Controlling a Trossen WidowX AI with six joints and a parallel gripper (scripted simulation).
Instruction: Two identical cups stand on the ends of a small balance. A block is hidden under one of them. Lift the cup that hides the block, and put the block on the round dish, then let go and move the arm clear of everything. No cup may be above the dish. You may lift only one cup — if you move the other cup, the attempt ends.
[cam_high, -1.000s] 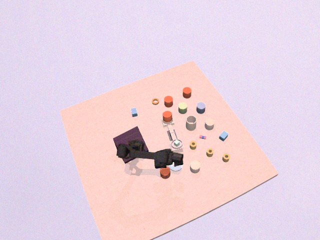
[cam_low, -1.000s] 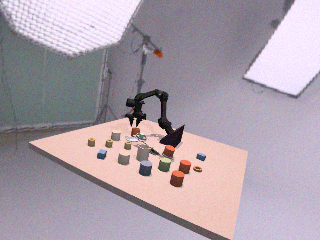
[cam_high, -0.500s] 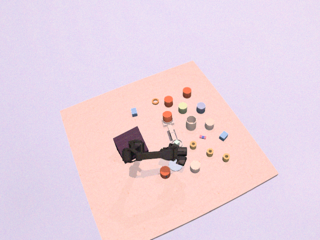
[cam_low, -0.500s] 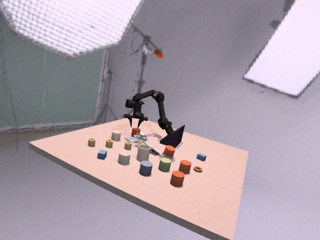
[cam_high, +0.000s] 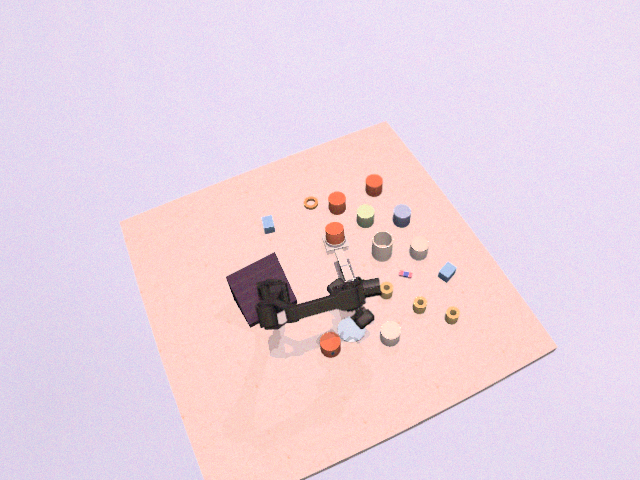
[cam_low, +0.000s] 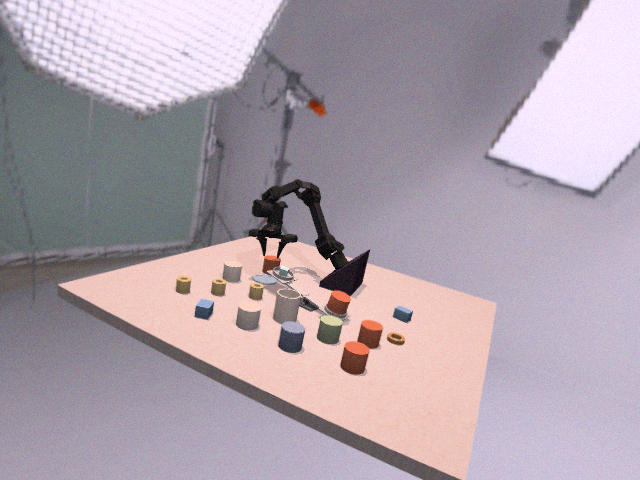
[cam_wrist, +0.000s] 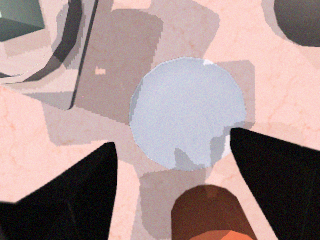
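A red cup (cam_high: 330, 344) (cam_low: 271, 264) (cam_wrist: 210, 212) stands on the table beside the round pale-blue dish (cam_high: 350, 329) (cam_low: 264, 279) (cam_wrist: 187, 110). The dish is bare, with no cup above it. The grey-green block (cam_low: 283, 270) (cam_wrist: 17, 20) sits uncovered in the ring at the balance's near end; the arm hides it in the top view. The other red cup (cam_high: 334, 233) (cam_low: 338, 302) stands on the far end of the balance (cam_high: 344, 266). My gripper (cam_low: 271, 255) (cam_wrist: 173, 144) is open and empty, above the dish and the set-down cup. Its fingertips are hidden in the top view.
A cream cylinder (cam_high: 390, 333) (cam_low: 232, 271) stands close to the dish. Beside the balance are a hollow grey cylinder (cam_high: 382, 248) (cam_low: 286, 305) and a brass ring piece (cam_high: 386, 290) (cam_low: 256, 291). A dark slanted block (cam_high: 258, 289) (cam_low: 346, 276) stands near the arm's base.
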